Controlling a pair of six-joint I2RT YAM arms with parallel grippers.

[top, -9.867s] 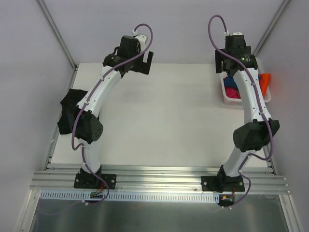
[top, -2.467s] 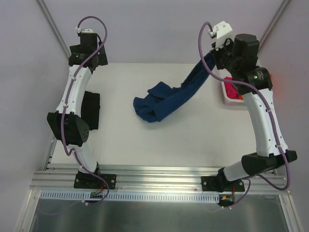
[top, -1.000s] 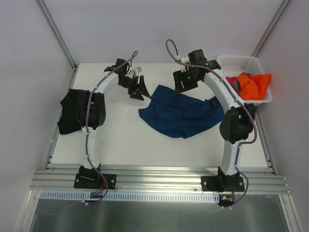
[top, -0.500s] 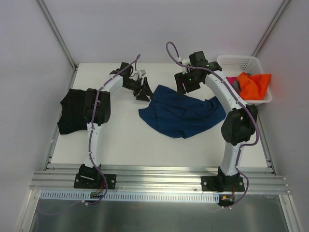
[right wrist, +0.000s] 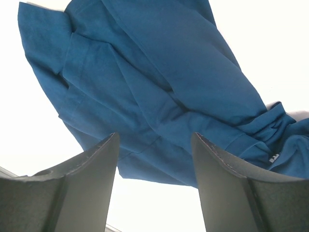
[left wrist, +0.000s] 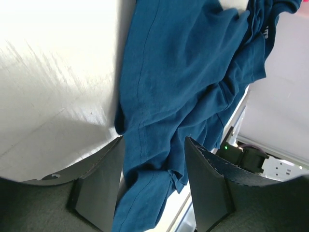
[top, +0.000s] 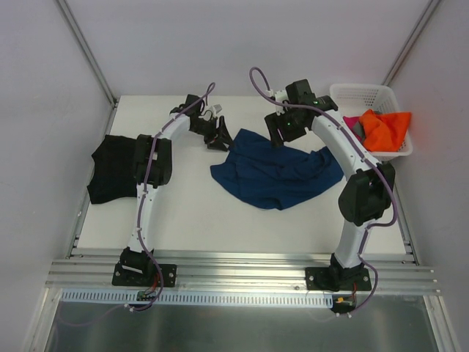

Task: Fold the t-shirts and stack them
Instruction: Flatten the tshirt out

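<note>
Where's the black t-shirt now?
In the top view, the black cloth t-shirt lies at the left edge of the white table, partly under the left arm, apart from the navy blue t-shirt.

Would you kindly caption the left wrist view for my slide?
Open left claw poised over a crumpled navy t-shirt on the white table.

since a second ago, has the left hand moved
Yes: the left hand has shifted right, away from the black shirt lying at the left, up to the navy shirt's corner.

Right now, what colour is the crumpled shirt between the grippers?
Plain navy blue cloth shirt; clearest in the right wrist view.
</note>
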